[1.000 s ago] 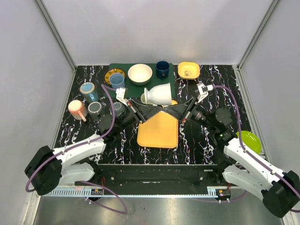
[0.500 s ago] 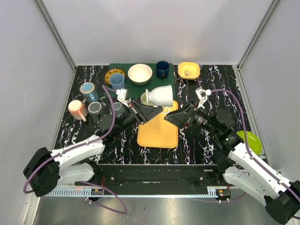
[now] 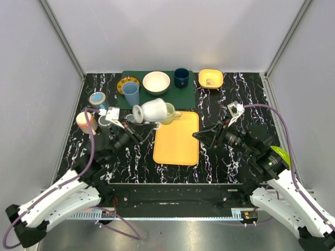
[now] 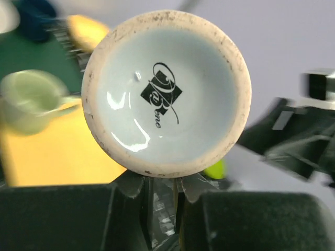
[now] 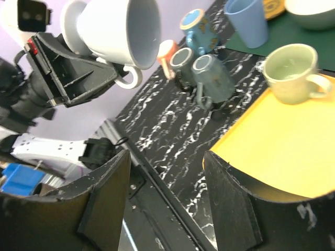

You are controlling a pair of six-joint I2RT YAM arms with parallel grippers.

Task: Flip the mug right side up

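Observation:
The white mug [image 3: 152, 111] hangs in the air over the tray's left edge, lying on its side with its foot to the left and its mouth to the right. My left gripper [image 3: 140, 125] is shut on the mug's handle from below. In the left wrist view the mug's stamped foot [image 4: 165, 91] fills the frame above that gripper [image 4: 162, 191]. The right wrist view shows the mug [image 5: 118, 31] with its handle pinched by the left fingers [image 5: 104, 73]. My right gripper [image 3: 205, 136] stands open and empty, apart from the mug, over the tray's right side [image 5: 166, 157].
A yellow-orange tray [image 3: 178, 144] carries an upright green mug [image 3: 168, 113]. Behind are a blue cup [image 3: 131, 94], white bowl [image 3: 156, 82], dark blue mug [image 3: 181, 77] and yellow bowl [image 3: 210, 78]. Pink cup [image 3: 86, 121] and teal mug [image 3: 98, 99] stand at left, a green plate [image 3: 280, 154] at right.
My right gripper let go of the mug, opened and drew back to the right. The left arm carried the mug left by its handle and turned it.

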